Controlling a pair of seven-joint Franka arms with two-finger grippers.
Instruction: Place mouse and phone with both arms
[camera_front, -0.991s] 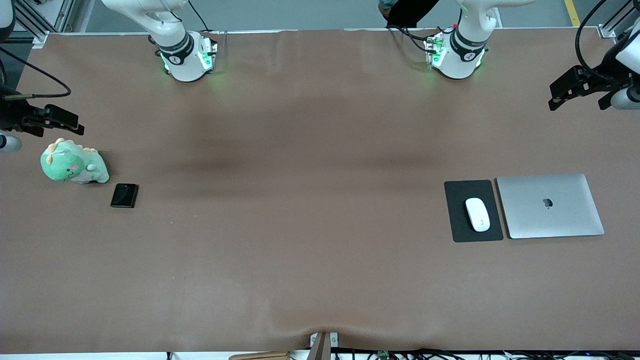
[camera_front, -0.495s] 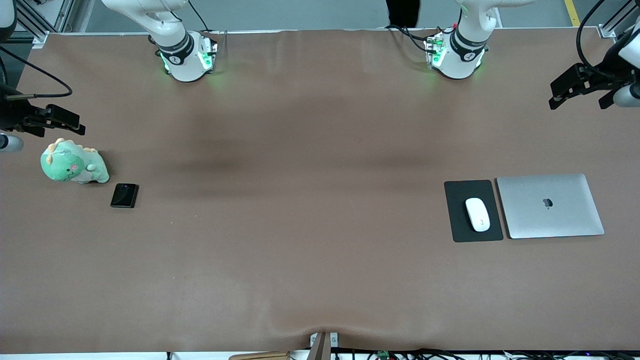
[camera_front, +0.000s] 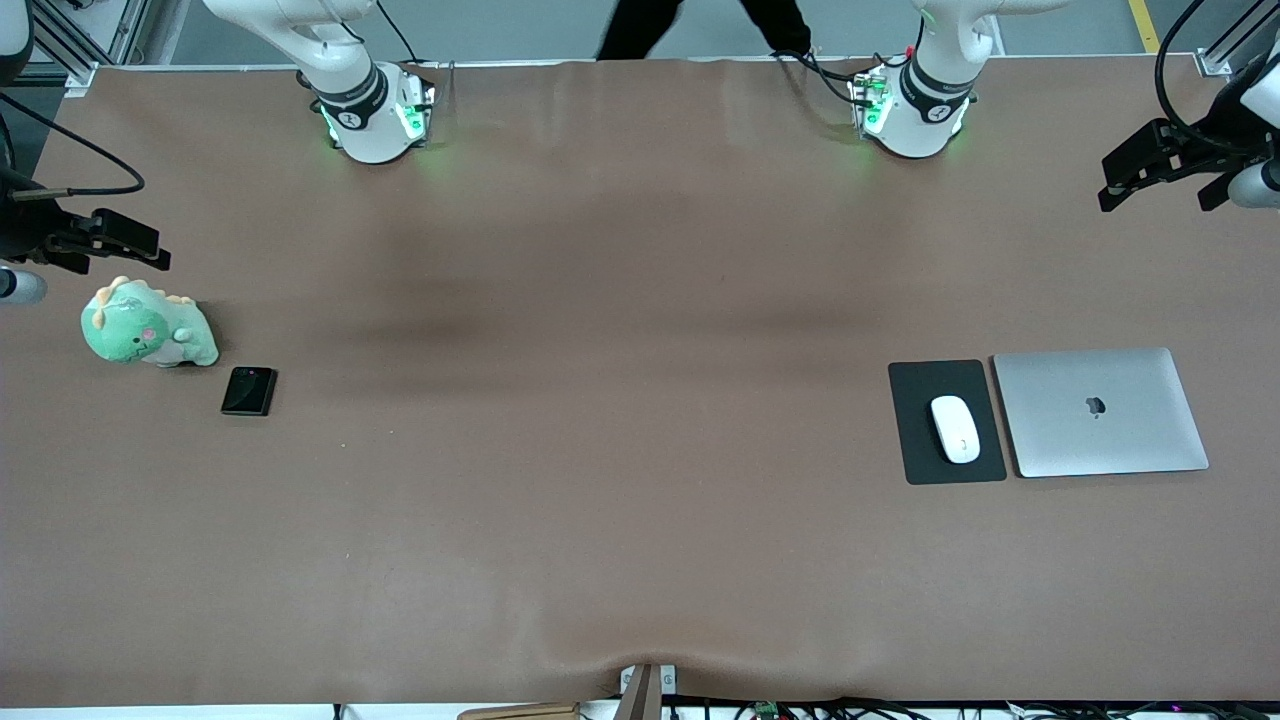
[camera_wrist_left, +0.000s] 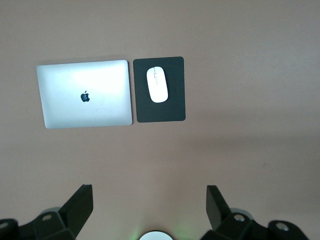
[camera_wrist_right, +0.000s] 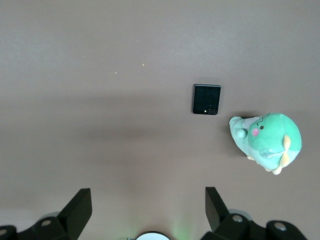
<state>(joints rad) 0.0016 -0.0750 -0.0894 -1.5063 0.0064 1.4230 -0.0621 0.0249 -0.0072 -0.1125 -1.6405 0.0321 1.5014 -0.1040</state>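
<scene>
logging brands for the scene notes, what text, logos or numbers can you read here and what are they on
No readable words or numbers anywhere.
Apple logo, a sign with no letters: on the lid of the closed silver aluminium laptop.
Small marks on the black bands of the two white arm bases: too small to read.
Small glossy black rectangular phone: no text visible.
Small smooth white oval mouse and the matte dark-grey mouse pad under it: no text visible.
</scene>
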